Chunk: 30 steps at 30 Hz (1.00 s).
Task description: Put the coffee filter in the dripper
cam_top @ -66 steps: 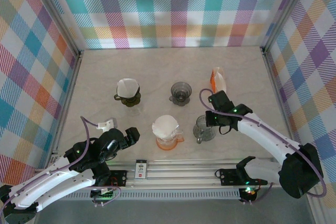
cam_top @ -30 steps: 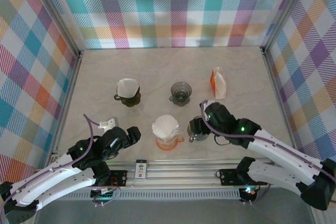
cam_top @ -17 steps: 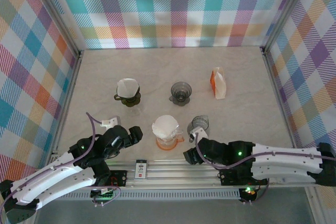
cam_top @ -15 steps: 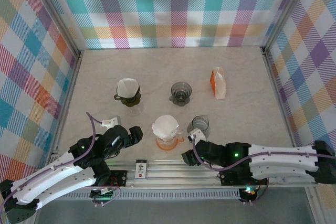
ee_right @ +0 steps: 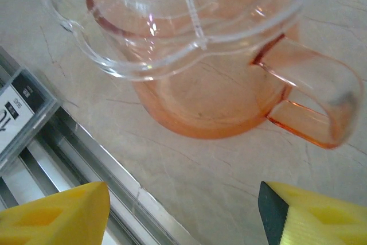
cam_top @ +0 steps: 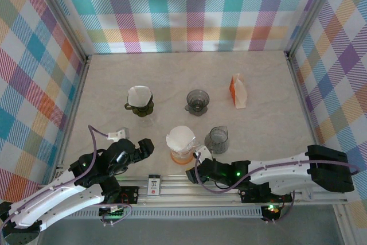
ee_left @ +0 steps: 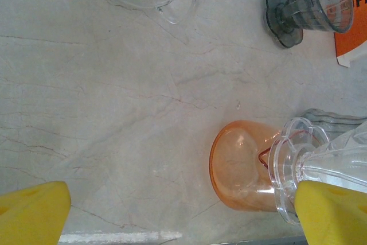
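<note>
At the near edge of the worktop: two arms lie low, each with its jaws apart and holding nothing.
Left gripper: jaws spread wide, yellow fingertips framing bare marble, the orange mug lying toward its right finger.
Right gripper: jaws open and empty, low just in front of the orange mug, close to the metal rail.
Orange mug: carries a clear dripper with a white coffee filter seated inside.
Glass vessel: stands just right of the mug.
Grey dripper: upright at mid-worktop, beyond the mug.
Dark dripper: farther left, a second filter sitting in it.
Filter packet: orange and white, towards the right wall, well apart from both arms.
</note>
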### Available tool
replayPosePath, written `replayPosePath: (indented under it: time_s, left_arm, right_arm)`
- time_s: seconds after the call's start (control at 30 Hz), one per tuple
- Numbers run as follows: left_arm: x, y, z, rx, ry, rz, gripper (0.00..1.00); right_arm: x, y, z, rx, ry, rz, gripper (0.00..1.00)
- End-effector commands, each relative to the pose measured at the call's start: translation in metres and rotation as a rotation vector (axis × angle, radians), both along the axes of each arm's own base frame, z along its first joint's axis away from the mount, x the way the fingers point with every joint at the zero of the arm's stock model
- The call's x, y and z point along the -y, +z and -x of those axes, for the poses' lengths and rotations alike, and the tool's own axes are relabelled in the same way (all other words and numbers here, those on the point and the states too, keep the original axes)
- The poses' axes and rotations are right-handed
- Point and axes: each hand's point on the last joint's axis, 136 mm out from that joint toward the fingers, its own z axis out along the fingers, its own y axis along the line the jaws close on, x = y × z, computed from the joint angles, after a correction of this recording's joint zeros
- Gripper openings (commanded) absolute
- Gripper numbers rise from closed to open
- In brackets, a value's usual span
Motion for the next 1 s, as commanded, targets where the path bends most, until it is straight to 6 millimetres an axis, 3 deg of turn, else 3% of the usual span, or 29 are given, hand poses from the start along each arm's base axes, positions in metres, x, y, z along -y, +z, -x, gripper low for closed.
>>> replayPosePath:
  time_s: [0.0,0.43,0.97]
  left_arm:
    - [0.001,0.001,0.002,-0.004,-0.019,0.005,1.0]
    - [0.011,0.005,0.005,-0.006,-0.067,0.034,0.98]
    - [0.01,0.003,0.01,-0.025,-0.074,0.057,0.93]
  right_arm:
    - [-0.009,0.008,-0.004,0.027,-0.036,-0.085,0.71]
    - [-0.008,-0.015,-0.014,0.06,-0.117,-0.129,0.72]
    - [-0.037,-0.01,-0.036,0.151,-0.137,-0.146,0.7]
